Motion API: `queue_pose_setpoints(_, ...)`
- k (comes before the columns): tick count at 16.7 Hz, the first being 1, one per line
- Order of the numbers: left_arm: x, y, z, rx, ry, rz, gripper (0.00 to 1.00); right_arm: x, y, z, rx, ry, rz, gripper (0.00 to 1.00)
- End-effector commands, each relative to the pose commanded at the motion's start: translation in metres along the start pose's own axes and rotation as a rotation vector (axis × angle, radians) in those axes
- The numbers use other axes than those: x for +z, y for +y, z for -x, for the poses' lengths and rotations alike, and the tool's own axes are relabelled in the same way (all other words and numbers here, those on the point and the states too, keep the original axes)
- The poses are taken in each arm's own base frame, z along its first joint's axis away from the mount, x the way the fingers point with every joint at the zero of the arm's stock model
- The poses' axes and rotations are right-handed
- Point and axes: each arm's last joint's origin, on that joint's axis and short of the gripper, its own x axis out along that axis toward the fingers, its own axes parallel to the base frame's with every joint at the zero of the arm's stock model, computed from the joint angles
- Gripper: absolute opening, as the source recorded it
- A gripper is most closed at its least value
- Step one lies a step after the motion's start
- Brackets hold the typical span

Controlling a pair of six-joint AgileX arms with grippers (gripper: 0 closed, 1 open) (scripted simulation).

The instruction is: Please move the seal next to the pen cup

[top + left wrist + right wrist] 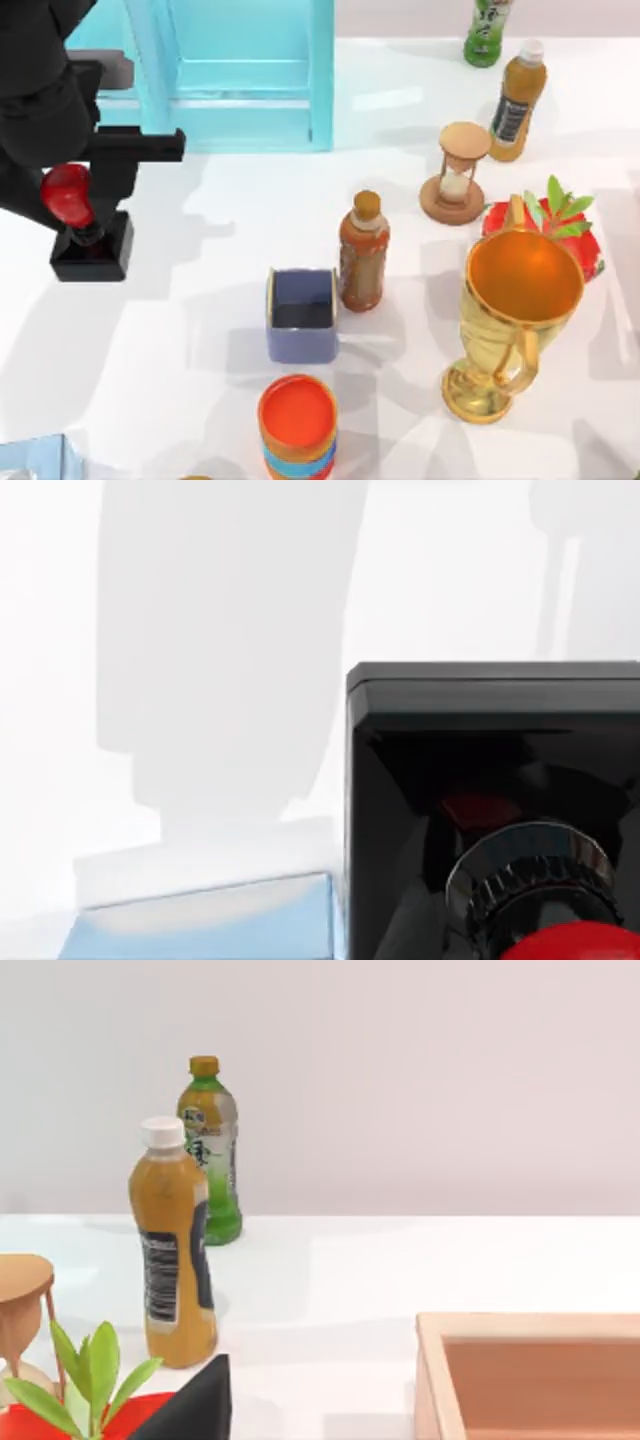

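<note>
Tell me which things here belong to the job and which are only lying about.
For the job:
seal, at the table's left, under the left gripper
pen cup

Lying about:
brown bottle
orange cup
gold trophy
hourglass
orange juice bottle
green bottle

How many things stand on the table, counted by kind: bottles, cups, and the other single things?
Bottles: 3 – brown bottle, orange bottle, green bottle
Cups: 3 – pen cup, orange cup, gold goblet
Seal: 1
Hourglass: 1
Strawberry: 1
Blue rack: 1
Wooden box: 1
Light-blue box: 1
Yellow thing at the front edge: 1
Total: at least 13
</note>
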Motion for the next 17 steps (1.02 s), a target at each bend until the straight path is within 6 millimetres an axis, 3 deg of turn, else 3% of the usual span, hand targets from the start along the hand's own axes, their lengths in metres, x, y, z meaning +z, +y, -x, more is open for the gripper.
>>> queue_pose_setpoints(4, 0.005, -0.004, -0.007, 0.001, 0.006, 0.007, 0.00, 0.000, 0.000, 0.000, 0.000, 0.000, 0.000, 1.00)
queue_pose_setpoints(11, 0.028, -0.074, -0.069, -0.001, 0.000, 0.003, 0.00, 0.000, 0.000, 0.000, 0.000, 0.000, 0.000, 1.00)
queue_pose_setpoints(17, 0.029, -0.077, -0.075, -0.002, 0.000, 0.004, 0.00, 0.000, 0.000, 0.000, 0.000, 0.000, 0.000, 1.00)
